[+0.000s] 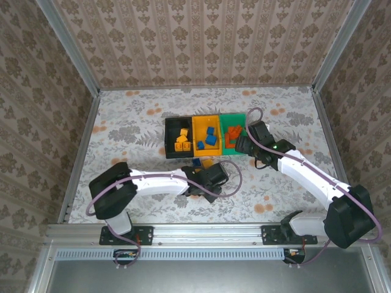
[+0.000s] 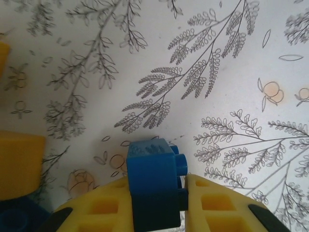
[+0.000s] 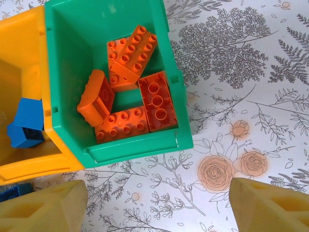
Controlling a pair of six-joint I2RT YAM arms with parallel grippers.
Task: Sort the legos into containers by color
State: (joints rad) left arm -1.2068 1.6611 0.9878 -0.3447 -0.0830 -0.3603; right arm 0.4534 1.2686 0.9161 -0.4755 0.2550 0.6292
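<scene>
My left gripper (image 2: 157, 205) is shut on a blue lego (image 2: 152, 169), which stands studs to the right between the yellow fingers, just above the flowered tabletop. From above, this gripper (image 1: 198, 177) sits just in front of the containers. The black bin (image 1: 168, 137) holds yellow legos, the orange-yellow bin (image 1: 206, 118) blue ones, and the green bin (image 3: 135, 147) several red-orange legos (image 3: 130, 55). My right gripper (image 3: 157, 208) hangs open over the green bin's front right corner, nothing between its fingers.
A yellow lego (image 2: 19, 164) lies to the left of the held one, with a blue piece (image 2: 19, 215) beneath it. A blue lego (image 3: 9, 191) rests on the table in front of the orange-yellow bin (image 3: 24, 43). Metal-framed walls enclose the table.
</scene>
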